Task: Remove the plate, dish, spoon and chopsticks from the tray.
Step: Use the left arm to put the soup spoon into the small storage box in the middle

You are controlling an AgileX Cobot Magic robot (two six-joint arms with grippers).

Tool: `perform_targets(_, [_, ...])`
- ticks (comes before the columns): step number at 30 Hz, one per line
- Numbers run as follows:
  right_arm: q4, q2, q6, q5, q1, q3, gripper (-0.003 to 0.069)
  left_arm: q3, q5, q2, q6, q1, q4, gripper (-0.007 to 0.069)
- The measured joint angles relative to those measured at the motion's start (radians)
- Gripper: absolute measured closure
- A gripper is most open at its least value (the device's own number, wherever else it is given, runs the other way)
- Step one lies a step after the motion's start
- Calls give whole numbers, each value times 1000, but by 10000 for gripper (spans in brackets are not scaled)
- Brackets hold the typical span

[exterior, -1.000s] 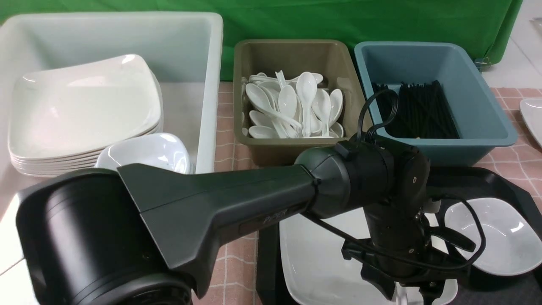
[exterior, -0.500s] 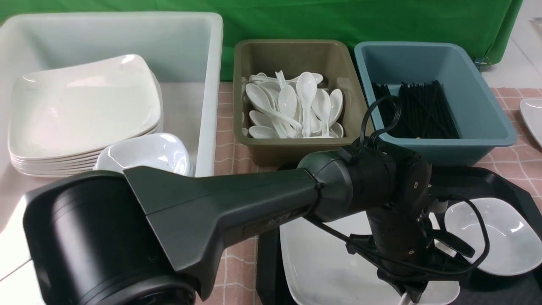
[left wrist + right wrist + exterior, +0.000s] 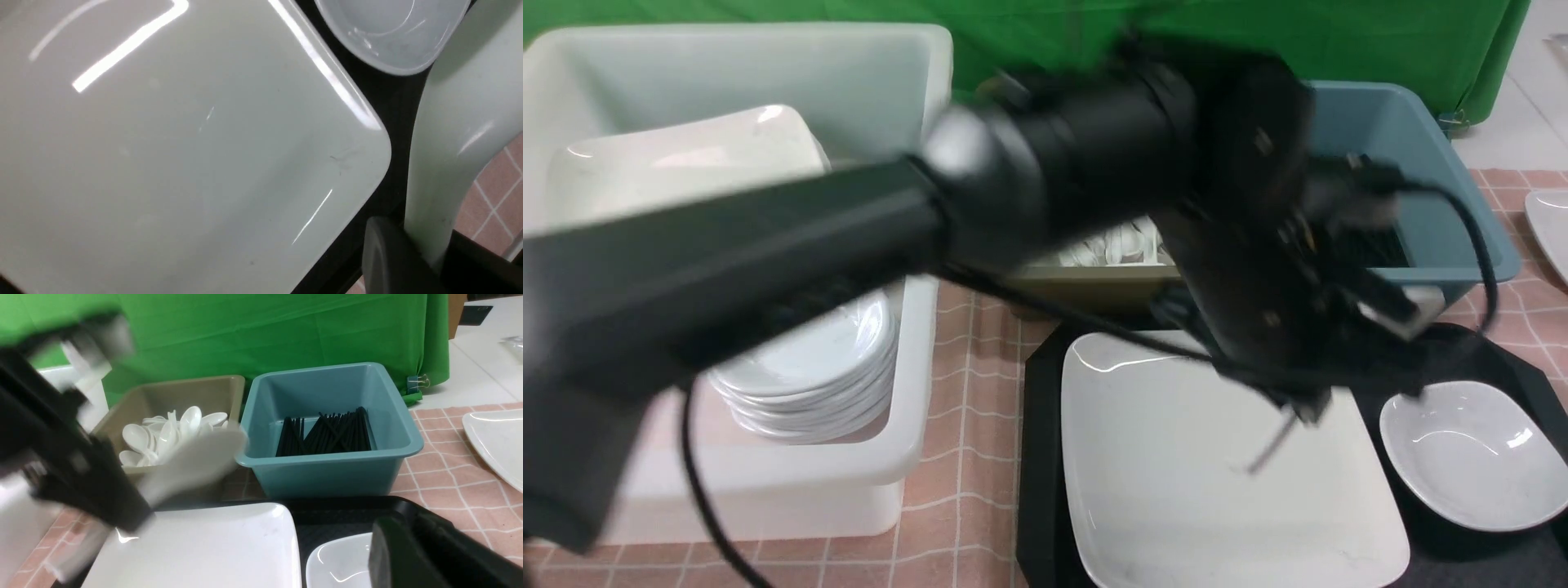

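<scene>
Above the large black rectangular plastic tray (image 3: 1037, 457), over the glossy white square plate (image 3: 1176, 490) on its floor and the small bluish-white dish (image 3: 1470, 457) at its right end, carry the short white soup spoon (image 3: 441, 134), clamped in the left gripper (image 3: 429, 261), level to the olive bin (image 3: 171, 396) beyond the tray; release low. Clamp plain only from the left wrist; blurred from the front.
</scene>
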Motion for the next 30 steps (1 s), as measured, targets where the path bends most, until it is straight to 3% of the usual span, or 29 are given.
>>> perform_targets(11, [3, 0, 14, 0, 0, 0, 528, 0, -36, -49, 73, 308, -49, 594])
perform_targets(16, [4, 0, 49, 0, 0, 0, 522, -50, -112, -12, 87, 475, -137, 594])
perform_targets(22, [4, 0, 52, 0, 0, 0, 512, -240, -119, 145, 157, 514, -205, 594])
perform_targets(27, [4, 0, 52, 6, 0, 0, 508, -345, -150, 249, 147, 512, -219, 583])
perform_targets(30, [4, 0, 52, 31, 0, 0, 499, -398, -209, 328, 119, 512, -218, 519])
